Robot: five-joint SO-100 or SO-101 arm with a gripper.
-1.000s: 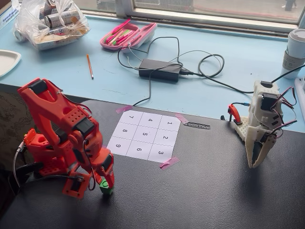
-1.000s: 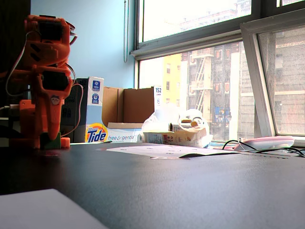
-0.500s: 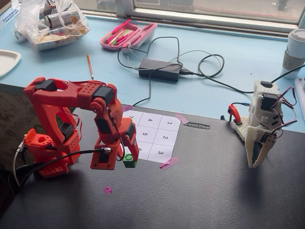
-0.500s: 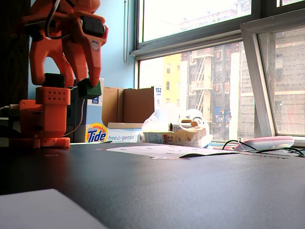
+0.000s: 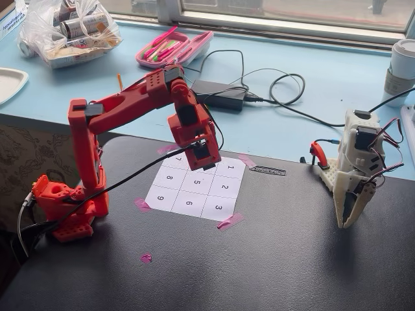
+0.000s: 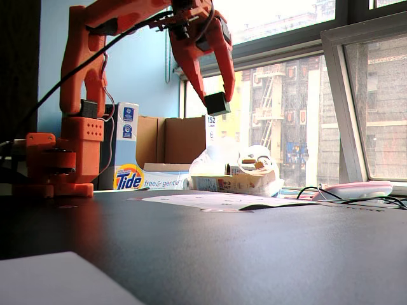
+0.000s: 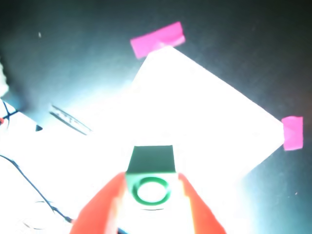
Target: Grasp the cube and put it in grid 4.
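Note:
My red gripper [image 6: 216, 101] is shut on a small dark green cube [image 6: 217, 103] and holds it well above the table. In the wrist view the cube [image 7: 150, 178] sits between the two red fingers [image 7: 100, 212], with a round hollow on its near face. The white numbered grid sheet [image 5: 194, 189] lies on the black table, held down by pink tape [image 5: 231, 221]. In a fixed view the gripper [image 5: 202, 162] hangs over the sheet's far middle part, near square 4; the cube is hidden there. In the wrist view the sheet [image 7: 204, 112] is washed out and its numbers cannot be read.
A white second arm [image 5: 358, 170] stands at the right of the table. A black power brick [image 5: 217, 94] and cables lie on the blue surface behind. A pink tray [image 5: 172, 48] and a plastic bag [image 5: 68, 29] sit by the window. Boxes [image 6: 127, 147] stand behind the table.

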